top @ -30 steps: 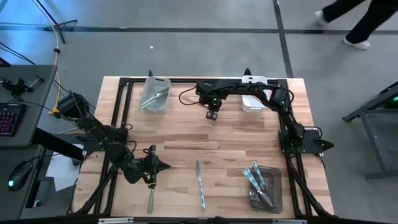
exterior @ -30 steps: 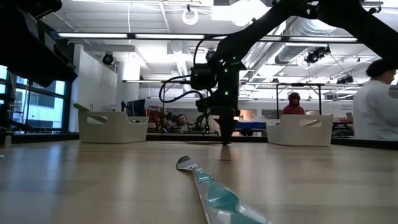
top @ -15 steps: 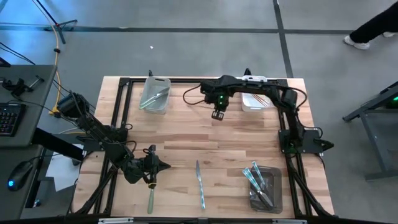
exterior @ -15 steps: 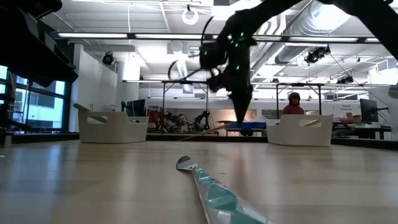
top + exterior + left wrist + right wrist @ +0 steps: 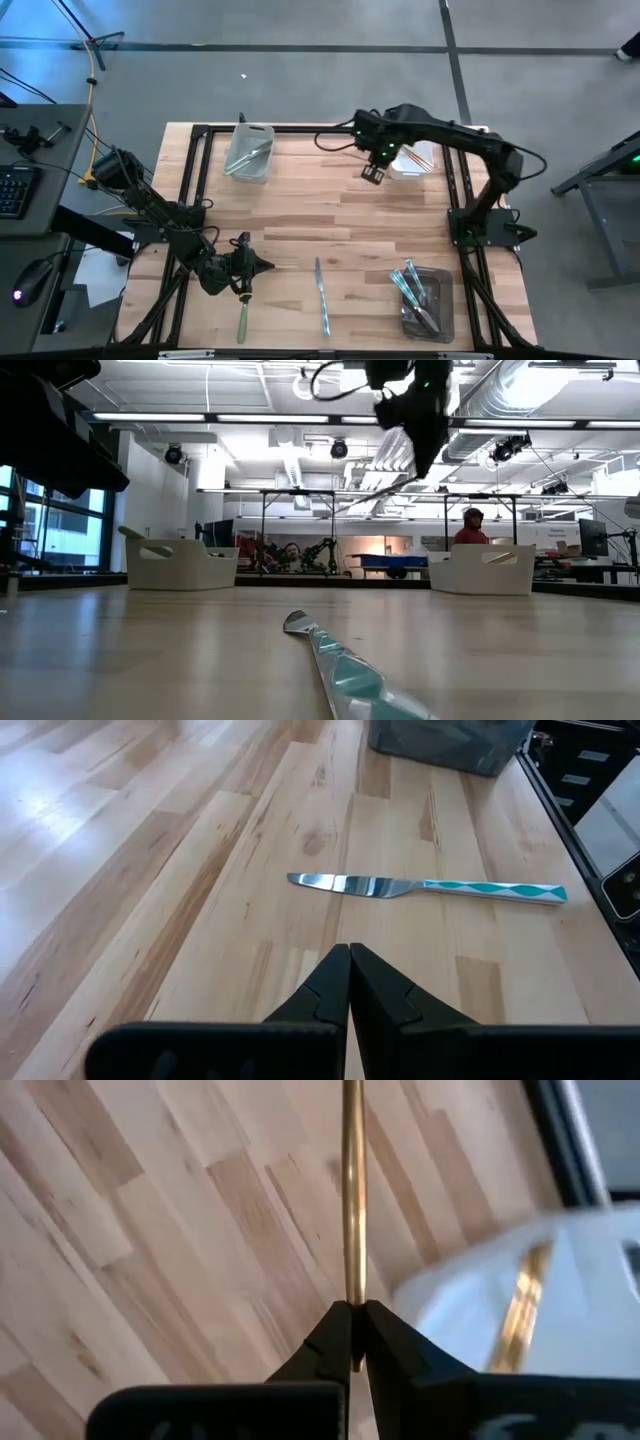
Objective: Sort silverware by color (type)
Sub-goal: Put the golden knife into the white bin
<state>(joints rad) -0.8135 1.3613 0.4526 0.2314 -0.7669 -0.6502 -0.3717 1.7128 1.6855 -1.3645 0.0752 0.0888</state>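
My right gripper [image 5: 372,174] is high above the far middle of the table, beside the white bin [image 5: 412,162], and is shut on a slim gold utensil [image 5: 352,1190]. The bin holds another gold piece [image 5: 520,1305]. A knife with a teal-patterned handle [image 5: 321,295] lies flat on the wood near the front middle; it also shows in the left wrist view [image 5: 430,887] and the low view [image 5: 345,675]. A utensil [image 5: 241,322] with a pale green handle lies at the front left. My left gripper [image 5: 262,266] is shut and empty, low over the table to the left of the knife. My right gripper pinches one end of the gold utensil's shaft [image 5: 352,1295] between its two fingertips. The utensil runs straight out ahead of the fingers, in line with them. It is lifted clear of the table, over the wood next to the white bin's wall [image 5: 470,1295].
A clear bin [image 5: 248,152] with silver pieces stands at the far left. A clear bin [image 5: 425,300] with blue-green pieces stands at the near right. A black frame [image 5: 190,170] borders the table. People show in the room behind [image 5: 472,525].
My right gripper has risen from close to the table and gone toward the table's right edge, toward the white bin, tipping as it went. It stays shut on the gold utensil, which is carried along clear of the table.
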